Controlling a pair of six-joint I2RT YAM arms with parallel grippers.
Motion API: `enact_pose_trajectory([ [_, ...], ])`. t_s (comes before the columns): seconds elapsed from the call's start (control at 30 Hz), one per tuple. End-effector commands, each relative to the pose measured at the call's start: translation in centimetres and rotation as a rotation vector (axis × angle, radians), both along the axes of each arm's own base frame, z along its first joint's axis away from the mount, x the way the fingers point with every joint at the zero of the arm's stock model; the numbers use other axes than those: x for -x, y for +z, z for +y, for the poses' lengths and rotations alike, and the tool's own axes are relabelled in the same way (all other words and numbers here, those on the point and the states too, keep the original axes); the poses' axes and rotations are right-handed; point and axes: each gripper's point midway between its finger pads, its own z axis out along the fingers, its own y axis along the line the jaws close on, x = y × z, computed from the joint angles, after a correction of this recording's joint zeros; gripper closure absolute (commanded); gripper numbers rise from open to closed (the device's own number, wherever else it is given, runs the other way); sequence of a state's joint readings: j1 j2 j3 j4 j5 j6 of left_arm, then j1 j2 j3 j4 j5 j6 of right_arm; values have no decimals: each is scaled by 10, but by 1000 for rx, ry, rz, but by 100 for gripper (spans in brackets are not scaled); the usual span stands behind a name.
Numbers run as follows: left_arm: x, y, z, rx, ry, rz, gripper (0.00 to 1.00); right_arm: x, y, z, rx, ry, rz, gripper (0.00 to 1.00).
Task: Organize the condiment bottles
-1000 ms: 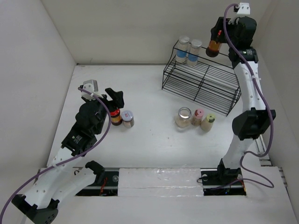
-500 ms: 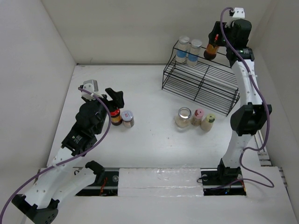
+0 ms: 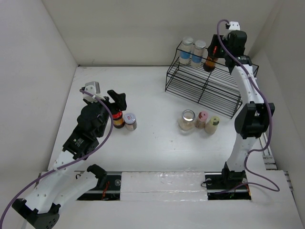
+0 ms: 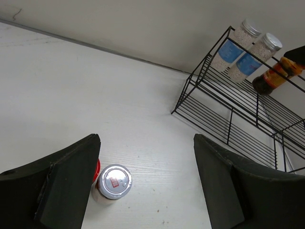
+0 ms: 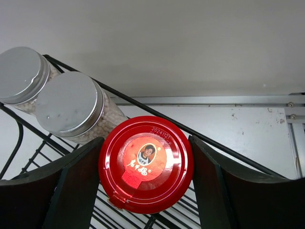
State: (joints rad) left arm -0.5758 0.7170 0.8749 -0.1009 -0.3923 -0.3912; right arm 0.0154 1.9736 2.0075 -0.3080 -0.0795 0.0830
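Note:
My right gripper (image 3: pixel 214 51) is shut on a red-lidded dark amber jar (image 3: pixel 208 61), holding it tilted at the top shelf of the black wire rack (image 3: pixel 205 86). The jar is right beside two silver-lidded, blue-labelled jars (image 3: pixel 192 49). In the right wrist view the red lid (image 5: pixel 145 164) fills the gap between my fingers (image 5: pixel 76 186). My left gripper (image 3: pixel 118 101) is open and empty over a second red-lidded amber jar (image 3: pixel 117 119) and a silver-lidded jar (image 3: pixel 130 121), which also shows in the left wrist view (image 4: pixel 113 181).
A wide clear jar (image 3: pixel 188 119), a pink-capped shaker (image 3: pixel 202 118) and a yellow-green-capped shaker (image 3: pixel 212 125) stand together on the table in front of the rack. White walls close in the left, back and right sides.
My right gripper has carried the amber jar left and down, from above the rack's top shelf to beside the silver-lidded jars. The left arm has not moved.

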Motion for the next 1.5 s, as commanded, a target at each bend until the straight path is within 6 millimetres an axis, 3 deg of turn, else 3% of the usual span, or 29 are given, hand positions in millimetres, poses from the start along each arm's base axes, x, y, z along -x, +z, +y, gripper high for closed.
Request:
enact_pose_trajectory([
  [0.0,1,17,1,23,0,-54,25,-2,73,13,-23,31,-225,52],
  [0.17,1,17,1,23,0,-54,25,-3,53,11,-21,22,-182,36],
  [0.3,3,20,1,30,-10,-63,25,2,63,11,-21,22,-200,30],
  [0.63,5,22,2,35,-10,-71,25,20,110,8,-1,16,-265,13],
  [0.8,7,25,2,40,-19,-78,25,50,144,27,-11,77,-329,15],
  [0.83,7,25,2,40,-19,-78,25,59,148,46,-10,138,-343,22],
  [0.87,7,25,3,40,-10,-78,25,65,134,60,-16,181,-317,42],
  [0.9,7,25,3,49,-10,-77,25,82,145,75,-23,230,-344,56],
  [0.93,6,25,7,48,11,-77,25,92,140,99,-20,324,-343,68],
  [0.97,6,23,9,53,26,-69,25,107,134,138,-23,426,-339,74],
  [1.0,5,23,11,62,41,-68,25,116,106,162,-22,497,-290,75],
  [1.03,6,18,14,74,61,-47,25,127,97,185,0,567,-288,75],
  [1.07,5,22,23,92,112,-50,25,150,86,230,-4,689,-281,71],
  [1.1,5,23,26,111,138,-50,25,162,63,251,-1,751,-245,57],
  [1.17,9,27,43,141,221,-64,24,180,34,289,27,870,-212,46],
  [1.2,11,29,49,169,247,-73,24,204,21,320,20,983,-191,39],
  [1.23,14,34,55,190,268,-88,24,212,6,336,13,1038,-158,27],
  [1.33,20,37,67,204,314,-110,23,256,-22,387,40,1220,-152,9],
  [1.4,26,37,73,215,324,-132,23,264,-50,417,63,1266,-118,4],
  [1.43,29,40,77,223,335,-142,23,281,-60,436,80,1310,-102,3],
  [1.47,34,44,80,237,334,-158,23,283,-58,448,93,1317,-116,1],
])
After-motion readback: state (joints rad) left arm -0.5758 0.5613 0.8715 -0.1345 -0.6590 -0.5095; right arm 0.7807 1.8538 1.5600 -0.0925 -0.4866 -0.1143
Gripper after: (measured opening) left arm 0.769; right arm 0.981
